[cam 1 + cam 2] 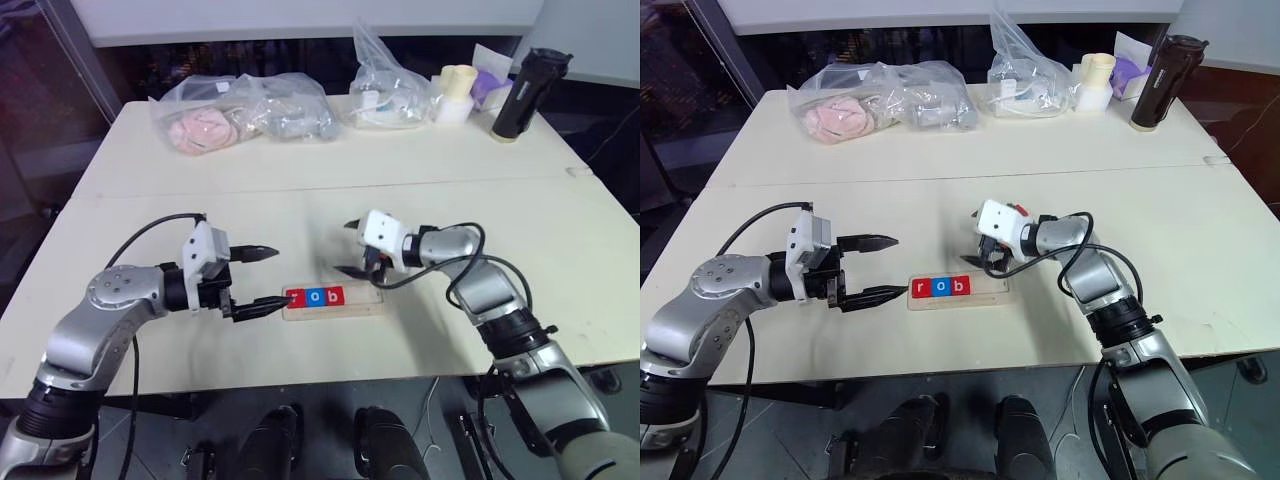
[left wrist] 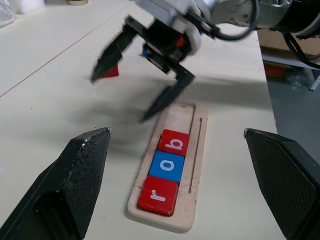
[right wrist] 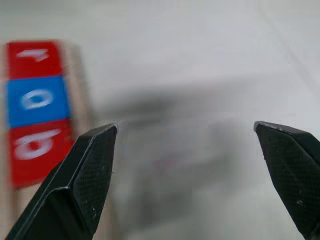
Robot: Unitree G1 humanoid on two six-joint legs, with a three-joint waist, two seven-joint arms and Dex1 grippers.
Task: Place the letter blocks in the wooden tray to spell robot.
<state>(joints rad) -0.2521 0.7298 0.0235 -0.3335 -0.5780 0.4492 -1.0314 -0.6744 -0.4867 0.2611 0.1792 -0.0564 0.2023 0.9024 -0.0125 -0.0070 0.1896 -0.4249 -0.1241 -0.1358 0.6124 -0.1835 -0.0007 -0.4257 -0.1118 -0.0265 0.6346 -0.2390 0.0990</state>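
While three of five places are filled:

Tray (image 2: pixel 196 165): pale wooden strip flat on the table (image 1: pixel 300 170), near the front edge, between the two arms; long side across, presumably so both can reach.

Blocks in tray: red r (image 2: pixel 158 195), blue o (image 2: pixel 168 165), red b (image 2: pixel 174 142), touching in a row from the left end; right part of the groove bare, judged kept for the second o and the t.

Loose block (image 2: pixel 111 71): red, on the table behind the tray, by the right gripper; letter unreadable.

Left gripper (image 1: pixel 262 280): fingers spread wide, empty, level, just off the tray's left end; likely parked clear.

Right gripper (image 1: pixel 350 250): fingers spread wide, empty, tilted down just behind the tray's right end; probably placed to fetch another block.

Clutter: plastic bags (image 1: pixel 245 108), dark bottle (image 1: pixel 527 93) at the far edge, well apart.
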